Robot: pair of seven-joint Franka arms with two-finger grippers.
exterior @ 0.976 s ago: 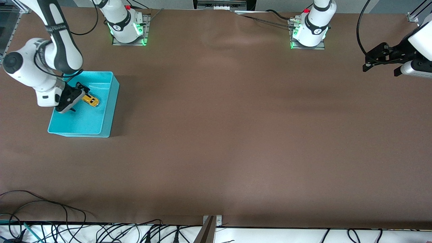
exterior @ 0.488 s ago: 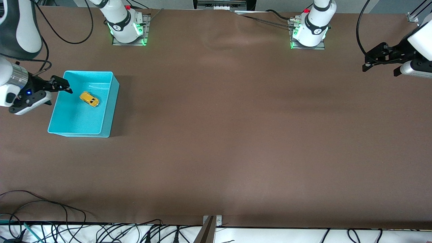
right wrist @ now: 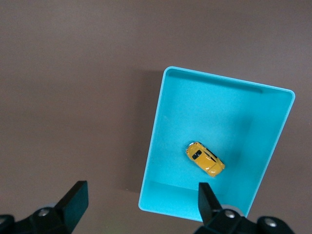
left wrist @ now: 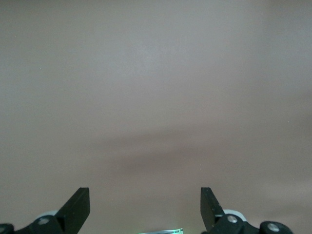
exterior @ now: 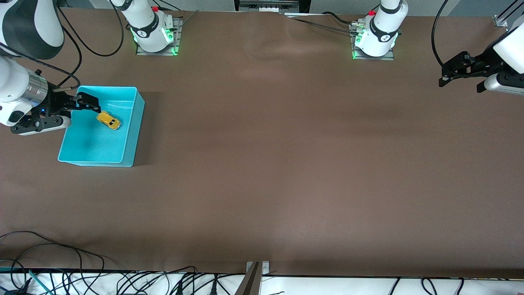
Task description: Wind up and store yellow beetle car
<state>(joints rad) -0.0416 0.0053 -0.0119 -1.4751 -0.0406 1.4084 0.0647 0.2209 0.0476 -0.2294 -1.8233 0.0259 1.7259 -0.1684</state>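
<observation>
Rounded glossy yellow car (exterior: 109,120) resting in smooth rectangular teal bin (exterior: 130,139), right arm's end of matte brown table (exterior: 286,164).
Right gripper (exterior: 84,103) over bin edge, fingers wide, empty; left gripper (exterior: 450,73) waiting over table's other end, fingers wide.

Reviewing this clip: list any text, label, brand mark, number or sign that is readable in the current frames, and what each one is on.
No readable text in any view.
Right arm's base: a small round dark emblem, too small to read.
Left arm's base: the same kind of emblem, too small to read.
Yellow beetle car, lying in the teal bin: no lettering visible.
Right gripper, open over the bin's edge: no markings.
Left gripper, open, waiting at its end of the table: no markings.
</observation>
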